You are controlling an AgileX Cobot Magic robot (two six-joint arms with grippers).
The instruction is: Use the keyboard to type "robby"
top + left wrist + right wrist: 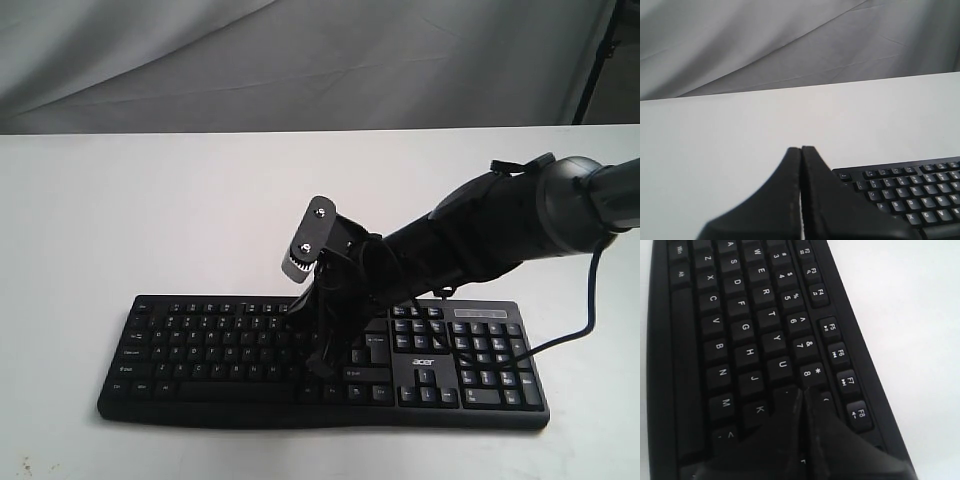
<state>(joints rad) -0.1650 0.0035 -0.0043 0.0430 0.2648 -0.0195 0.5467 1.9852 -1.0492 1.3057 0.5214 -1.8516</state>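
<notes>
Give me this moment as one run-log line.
right jaws: shut, tips over keyboard top letter row beside U key, contact unclear | left jaws: shut, off keyboard's end over table

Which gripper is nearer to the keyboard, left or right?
Right. The right gripper is over the keyboard, close above its keys; the left gripper hangs above bare table beside it.

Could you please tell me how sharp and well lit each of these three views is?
Exterior view: soft, even light, the keyboard legends too small to read. Left wrist view: the shut left hand looms dark and blurred up close. Right wrist view: legends readable, the right hand blurred, the table washed out white.
</notes>
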